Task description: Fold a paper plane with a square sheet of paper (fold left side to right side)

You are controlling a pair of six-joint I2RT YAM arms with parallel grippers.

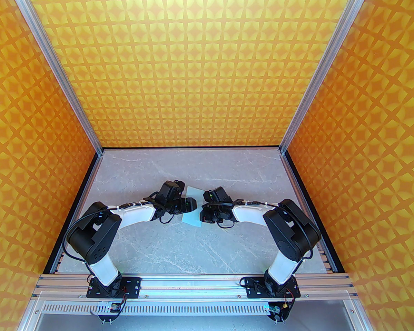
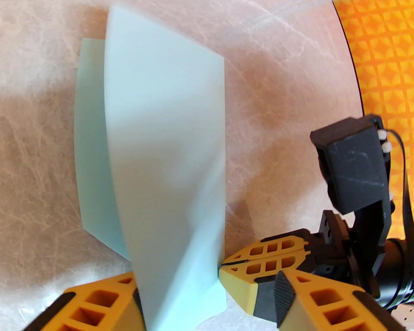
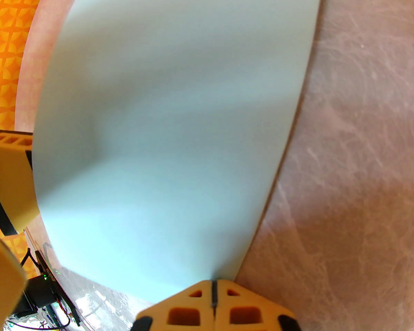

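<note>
Pale blue in colour, the square sheet of paper (image 2: 165,116) sits at the middle of the marble-patterned table (image 1: 193,250), between the two arms. One part lies flat on the surface; the other part stands raised and bowed above it.

Right gripper (image 3: 214,290): jaws fully together, pinching an edge of the raised part.

Left gripper (image 2: 184,300): jaws apart, one finger on each side of the raised part, which passes between them close against one finger.

From overhead, both grippers meet tip to tip over the sheet and cover most of it.
</note>
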